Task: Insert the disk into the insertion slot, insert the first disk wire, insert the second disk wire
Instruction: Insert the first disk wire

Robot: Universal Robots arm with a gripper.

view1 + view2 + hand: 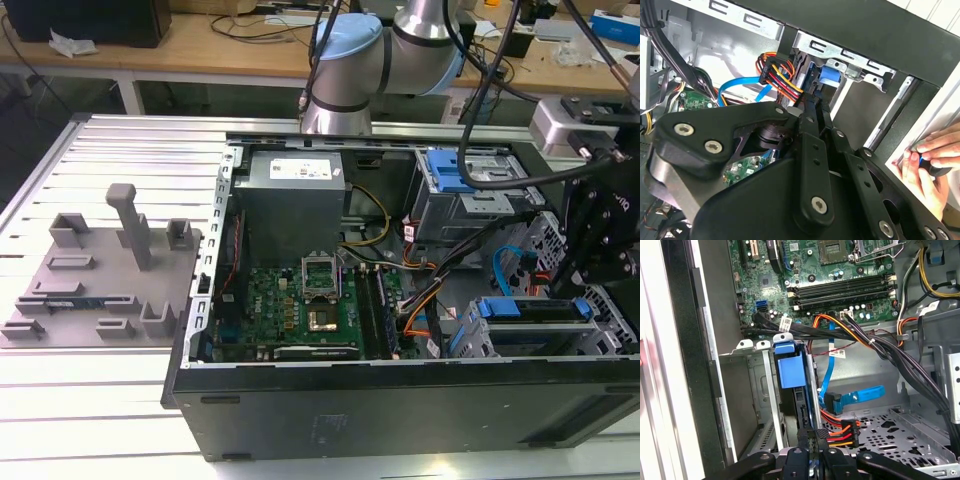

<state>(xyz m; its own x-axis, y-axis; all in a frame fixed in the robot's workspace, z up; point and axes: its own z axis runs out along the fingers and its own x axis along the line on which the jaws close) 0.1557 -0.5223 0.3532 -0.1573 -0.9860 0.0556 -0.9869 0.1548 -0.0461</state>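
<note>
now | gripper (812, 436) pinched tight on the red-orange wire plug (845, 433) | blue disk (790, 365) sits in its slot (752, 390)

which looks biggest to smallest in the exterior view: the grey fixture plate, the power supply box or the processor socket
1. grey fixture plate
2. power supply box
3. processor socket
All three clearly differ in that view.

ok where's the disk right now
On the exterior view's right, the disk sits in the grey drive cage at the case's near corner; in the first wrist view a blue cable lies beside it.
</note>
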